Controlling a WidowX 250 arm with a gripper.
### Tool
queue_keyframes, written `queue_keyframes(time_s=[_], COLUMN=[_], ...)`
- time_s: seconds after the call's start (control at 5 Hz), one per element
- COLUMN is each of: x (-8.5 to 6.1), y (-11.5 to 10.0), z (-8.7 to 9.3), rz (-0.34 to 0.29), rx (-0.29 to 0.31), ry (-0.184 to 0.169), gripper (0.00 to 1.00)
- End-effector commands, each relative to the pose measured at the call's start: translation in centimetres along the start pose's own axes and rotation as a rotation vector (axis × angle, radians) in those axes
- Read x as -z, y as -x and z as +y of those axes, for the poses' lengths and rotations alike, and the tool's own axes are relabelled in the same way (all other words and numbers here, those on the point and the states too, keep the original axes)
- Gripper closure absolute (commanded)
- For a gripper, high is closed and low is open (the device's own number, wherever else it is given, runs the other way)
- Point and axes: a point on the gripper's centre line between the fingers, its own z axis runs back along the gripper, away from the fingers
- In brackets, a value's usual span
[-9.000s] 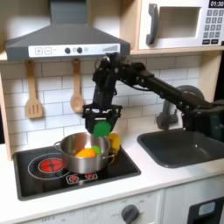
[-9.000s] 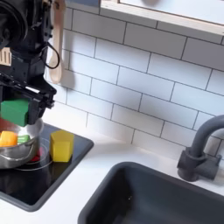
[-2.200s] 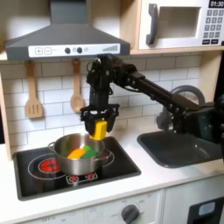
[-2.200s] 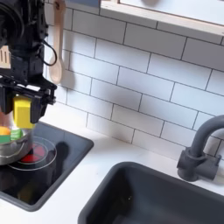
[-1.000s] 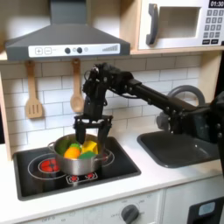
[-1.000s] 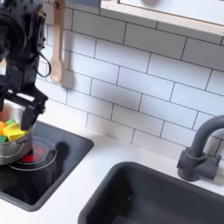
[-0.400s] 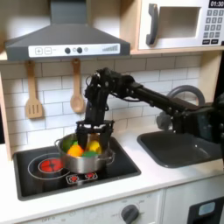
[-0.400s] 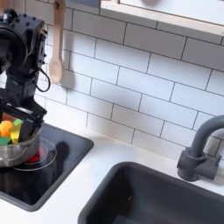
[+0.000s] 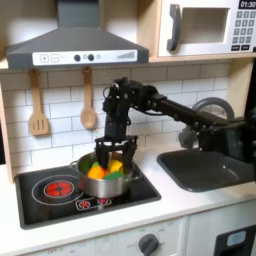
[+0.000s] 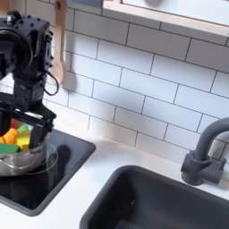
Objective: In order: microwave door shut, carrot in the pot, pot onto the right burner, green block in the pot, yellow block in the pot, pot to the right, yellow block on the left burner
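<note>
The steel pot (image 9: 108, 184) (image 10: 21, 162) stands on the black cooktop (image 9: 45, 203), toward the first exterior view's right, covering most of the right burner (image 10: 41, 159). Inside it lie the orange carrot (image 9: 96, 172) (image 10: 7, 139), the yellow block (image 9: 114, 167) and the green block (image 10: 22, 131), crowded together. My gripper (image 9: 108, 158) (image 10: 20, 131) is lowered into the pot's mouth, open, with its fingers spread across the contents. The left burner (image 9: 58, 187) is bare. At top right in the first exterior view, the microwave door (image 9: 200, 30) is shut.
A dark sink (image 9: 212, 167) (image 10: 161, 201) with a grey faucet (image 9: 195, 125) (image 10: 202, 154) lies to the right of the cooktop in both exterior views. A wooden spatula (image 9: 38, 105) and spoon (image 9: 87, 102) hang on the tiled wall behind, under the range hood (image 9: 75, 45).
The yellow block, held above the pot earlier, now lies in it. My gripper came down into the pot, and pot and gripper shifted toward the first exterior view's right.
</note>
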Motion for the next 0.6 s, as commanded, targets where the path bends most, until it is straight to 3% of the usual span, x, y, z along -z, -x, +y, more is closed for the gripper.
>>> queue_keyframes(time_s=[0.0, 0.4], x=[0.6, 0.8], y=[0.7, 0.9], z=[-2.9, -5.5], rz=[0.037, 0.048], rx=[0.029, 0.055], ry=[0.041, 0.078], gripper=[0.0, 0.0])
